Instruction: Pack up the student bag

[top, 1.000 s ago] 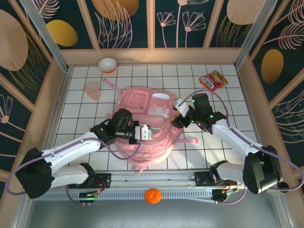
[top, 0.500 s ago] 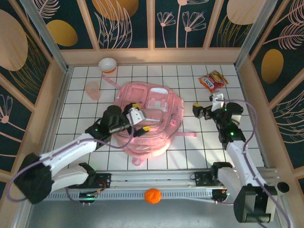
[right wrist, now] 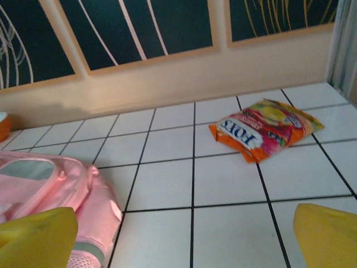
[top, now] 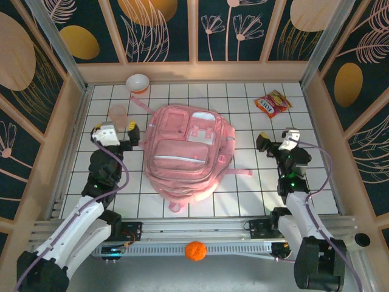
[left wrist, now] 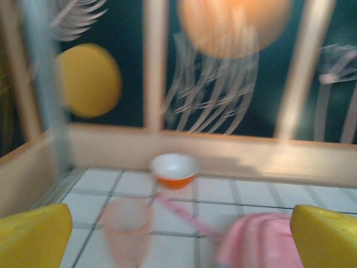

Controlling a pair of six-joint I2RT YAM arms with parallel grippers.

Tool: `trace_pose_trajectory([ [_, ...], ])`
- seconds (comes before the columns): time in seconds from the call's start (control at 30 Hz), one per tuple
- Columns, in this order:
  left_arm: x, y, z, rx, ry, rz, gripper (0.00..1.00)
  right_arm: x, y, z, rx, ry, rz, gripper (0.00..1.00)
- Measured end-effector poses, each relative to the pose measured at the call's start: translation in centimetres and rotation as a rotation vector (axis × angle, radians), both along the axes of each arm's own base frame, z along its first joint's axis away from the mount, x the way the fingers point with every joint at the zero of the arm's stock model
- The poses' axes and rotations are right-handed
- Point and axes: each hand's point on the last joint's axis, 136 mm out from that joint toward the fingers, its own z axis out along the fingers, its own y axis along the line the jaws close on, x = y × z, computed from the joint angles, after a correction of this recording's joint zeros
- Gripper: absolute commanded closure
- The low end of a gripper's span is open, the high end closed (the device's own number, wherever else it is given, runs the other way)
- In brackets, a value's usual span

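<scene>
- Top external: your left gripper (top: 113, 129) and right gripper (top: 276, 139) both stand spread wide and empty, 1 on each side of the student bag (top: 185, 152).
- The bag lies flat in the middle of the table (top: 243, 194), front pockets up, touching neither gripper.
- Handling, judged: soft, floppy fabric that is likely to sag and slide. Take a strap, zip pull or pocket edge, not a flat panel.
- Count: 1 bag, 1 snack packet (top: 273, 103), 1 bowl (top: 138, 82), 1 pink cup (top: 118, 114), 1 orange ball (top: 195, 250).
</scene>
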Motion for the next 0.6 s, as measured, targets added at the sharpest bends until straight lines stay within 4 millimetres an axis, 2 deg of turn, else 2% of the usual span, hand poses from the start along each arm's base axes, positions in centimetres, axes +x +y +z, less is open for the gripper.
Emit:
trace_pose_trajectory([
  [0.07, -0.3, 2.2, -2.6, -0.017, 0.029, 0.091, 0.01, 0.0, -0.2, -1.4, 0.015, 0.023, -0.015, 0.01],
  [0.17, -0.6, 4.4, -5.8, -0.014, 0.066, 0.179, 0.01, 0.2, -0.4, -2.9, 0.02, 0.044, -0.024, 0.01],
  [0.27, -0.5, 6.1, -9.3, 0.0, 0.118, 0.23, 0.01, 0.5, -0.4, -3.5, 0.019, 0.037, -0.024, 0.01],
  [0.4, 0.1, 6.9, -14.5, 0.03, 0.235, 0.235, 0.01, 1.4, -0.1, -4.3, 0.013, 0.028, -0.01, 0.01],
  [0.47, 0.8, 6.4, -15.6, 0.055, 0.256, 0.196, 0.01, 1.8, 0.3, -5.3, 0.01, 0.031, 0.005, 0.01],
  [0.53, 1.9, 5.9, -15.7, 0.066, 0.242, 0.163, 0.01, 2.1, 1.0, -6.6, -0.01, 0.07, 0.027, 0.01],
  [0.6, 3.1, 5.3, -15.9, 0.075, 0.22, 0.132, 0.01, 2.4, 2.0, -7.0, -0.058, 0.073, 0.047, 0.01],
])
